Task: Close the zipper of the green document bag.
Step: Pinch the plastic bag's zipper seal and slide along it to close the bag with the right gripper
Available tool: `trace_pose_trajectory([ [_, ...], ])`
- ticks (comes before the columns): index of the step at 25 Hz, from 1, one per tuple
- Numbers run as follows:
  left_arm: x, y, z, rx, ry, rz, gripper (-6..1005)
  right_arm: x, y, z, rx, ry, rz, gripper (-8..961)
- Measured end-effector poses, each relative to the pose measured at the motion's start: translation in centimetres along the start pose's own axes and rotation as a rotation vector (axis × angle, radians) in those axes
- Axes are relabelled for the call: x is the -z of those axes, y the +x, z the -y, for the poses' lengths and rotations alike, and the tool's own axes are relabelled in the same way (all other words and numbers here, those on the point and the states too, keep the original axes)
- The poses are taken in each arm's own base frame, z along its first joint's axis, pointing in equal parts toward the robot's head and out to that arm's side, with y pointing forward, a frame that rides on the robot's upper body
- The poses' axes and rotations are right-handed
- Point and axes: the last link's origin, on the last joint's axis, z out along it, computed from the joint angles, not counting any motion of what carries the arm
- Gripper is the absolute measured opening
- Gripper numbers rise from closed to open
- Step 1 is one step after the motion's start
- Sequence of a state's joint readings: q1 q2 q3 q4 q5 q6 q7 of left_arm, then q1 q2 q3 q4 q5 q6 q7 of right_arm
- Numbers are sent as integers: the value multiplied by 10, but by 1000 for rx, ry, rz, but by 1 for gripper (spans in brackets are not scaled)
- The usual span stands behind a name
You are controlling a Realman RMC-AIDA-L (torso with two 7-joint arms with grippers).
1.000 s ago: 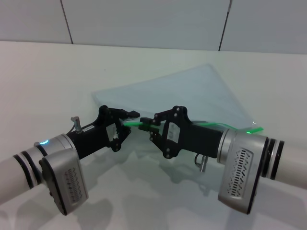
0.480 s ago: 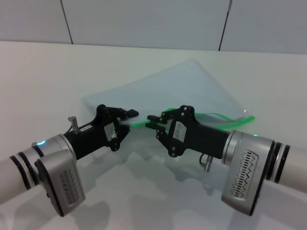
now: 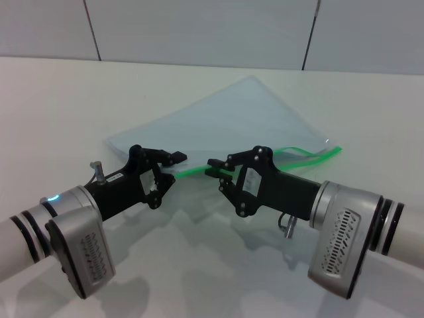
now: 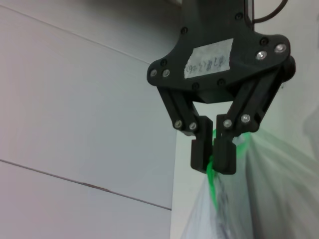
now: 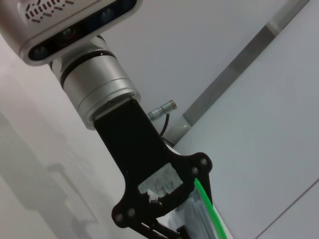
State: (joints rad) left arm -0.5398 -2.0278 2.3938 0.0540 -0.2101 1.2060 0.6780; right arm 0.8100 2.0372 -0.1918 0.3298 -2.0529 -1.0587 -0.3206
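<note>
- Zipper [image 3: 199,170]: a thin bright green strip along the near long edge of the green document bag [image 3: 225,122], stretched between the two grippers; its long axis runs roughly from 8 o'clock to 2 o'clock in the head view, rising toward the far right corner near [image 3: 334,150]
- The bag lies on the white bench [image 3: 59,99], fanned out toward 12 o'clock from the grippers, with the near edge lifted off the surface where it is held
- Left gripper [image 3: 173,159] sits at the 8 o'clock end of the taut stretch; its fingers are clenched on the zipper edge at the bag's near left end, and I judge this to be the anchor
- Right gripper [image 3: 215,167] is just beside it, toward 3 o'clock along the strip; the head view shows its fingers [image 4: 201,149] pinched together on the green strip, most likely on the slider, though the slider itself is too small to make out
- Beyond the right gripper, toward 2 o'clock, the green splits into two loose wavy lines [image 3: 301,154], so that stretch looks open
- The relation that matters: the unclosed length lies away from the left gripper, along the strip's own axis toward 2 o'clock, so the pull should follow that line while the left holds firm
- Risk, as I read it: a pull off-axis would buckle the soft edge or let the strip slip from the pinch
</note>
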Motion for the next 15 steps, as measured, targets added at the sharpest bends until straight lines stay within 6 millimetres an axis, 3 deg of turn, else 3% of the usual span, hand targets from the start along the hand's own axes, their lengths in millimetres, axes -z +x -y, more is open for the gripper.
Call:
trace_pose_trajectory([
  [15,0,1,0,-22,1,-5,66,9,10,4,-16,47,-42,78],
])
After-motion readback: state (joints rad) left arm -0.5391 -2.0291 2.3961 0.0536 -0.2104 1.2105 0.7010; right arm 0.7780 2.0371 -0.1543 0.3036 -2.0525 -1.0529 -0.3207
